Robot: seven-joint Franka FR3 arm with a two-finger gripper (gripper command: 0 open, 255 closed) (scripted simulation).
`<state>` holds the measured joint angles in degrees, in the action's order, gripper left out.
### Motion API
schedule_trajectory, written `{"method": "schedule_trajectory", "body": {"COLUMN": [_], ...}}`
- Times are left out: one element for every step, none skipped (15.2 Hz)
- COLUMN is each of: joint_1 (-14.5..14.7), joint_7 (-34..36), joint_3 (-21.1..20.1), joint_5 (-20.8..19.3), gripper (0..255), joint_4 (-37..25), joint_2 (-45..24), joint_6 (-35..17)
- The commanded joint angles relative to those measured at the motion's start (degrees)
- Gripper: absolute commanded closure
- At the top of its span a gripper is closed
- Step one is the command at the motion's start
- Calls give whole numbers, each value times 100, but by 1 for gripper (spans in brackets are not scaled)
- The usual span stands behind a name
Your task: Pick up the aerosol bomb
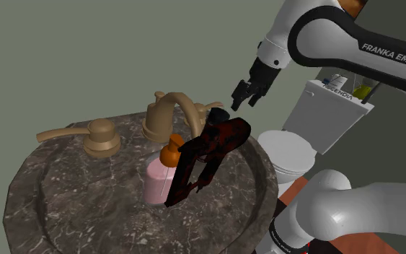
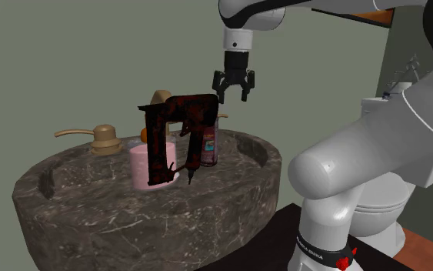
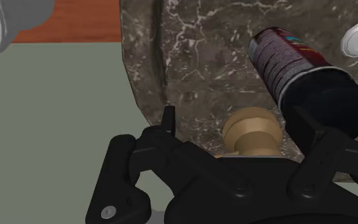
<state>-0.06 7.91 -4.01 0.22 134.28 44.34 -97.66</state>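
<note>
Because the dark marbled basin (image 1: 64, 206) is crowded and slopes down from its rim, anything knocked over here would likely roll into the bowl or off the edge toward the white toilet (image 1: 295, 148) beside it. Biggest of the things on it is a black and dark red power tool (image 2: 178, 131), propped on end and leaning. I judge it the chief hazard, because in the second exterior view it stands just in front of the can, and a low approach from that side could tip it onto its neighbours. Next comes the tan faucet (image 1: 171, 108), whose arched spout and handles crowd the rim. One round tan knob (image 3: 250, 130) lies between the fingers' lines in the wrist view, so a straight descent would probably land on it rather than on the target. A pink soap bottle (image 1: 155, 180) with an orange pump sits against the tool, on the other side from the can. The aerosol can (image 2: 209, 146), dark maroon with a coloured label and a black cap, stands upright near the basin's rim just behind the tool, off to one side of the fingers' gap. Above it hangs the pincer (image 2: 233, 95), released, its fingers apart and holding nothing. Unless it shifts sideways over the cap, one finger could strike the can's top and topple it, and so smooth and round a body may slip if gripped off centre.
</note>
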Motion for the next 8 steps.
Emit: {"method": "schedule_trajectory", "body": {"joint_1": [0, 4, 7, 10, 15, 20, 24, 29], "joint_7": [0, 216, 430, 639, 847, 1051, 1251, 1408], "joint_3": [0, -47, -89, -125, -154, -178, -198, -210], "joint_5": [0, 192, 383, 574, 765, 955, 1146, 1297], "gripper": [0, 0, 0, 0, 0, 0, 0, 0], "joint_4": [0, -164, -332, -501, -672, -845, -1018, -1157], "joint_2": [0, -227, -455, -684, -912, -1140, -1367, -1546], "joint_6": [0, 83, 160, 231, 296, 356, 410, 449]}}
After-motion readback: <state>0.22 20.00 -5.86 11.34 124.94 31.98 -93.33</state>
